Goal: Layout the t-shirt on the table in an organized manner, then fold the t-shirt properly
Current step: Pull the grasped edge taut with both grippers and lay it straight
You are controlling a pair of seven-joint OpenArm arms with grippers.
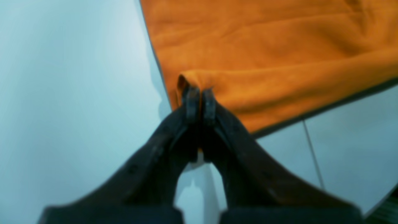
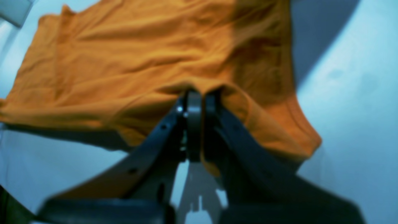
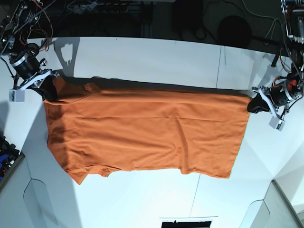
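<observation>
The bright orange t-shirt [image 3: 147, 130] is stretched across the white table [image 3: 152, 57], held up along its far edge and draping toward the near side. My left gripper [image 1: 200, 93] is shut on a corner of the t-shirt [image 1: 264, 56]; in the base view it is at the right end [image 3: 254, 103]. My right gripper [image 2: 197, 95] is shut on a bunched edge of the t-shirt [image 2: 140, 62]; in the base view it is at the left end [image 3: 49, 89]. The collar and tag do not show.
A thin dark seam [image 3: 219, 66] crosses the table on the right; it also shows in the left wrist view [image 1: 312, 155]. Cables and dark equipment [image 3: 142, 14] lie beyond the far edge. The table's front corners are cut at an angle [image 3: 280, 185].
</observation>
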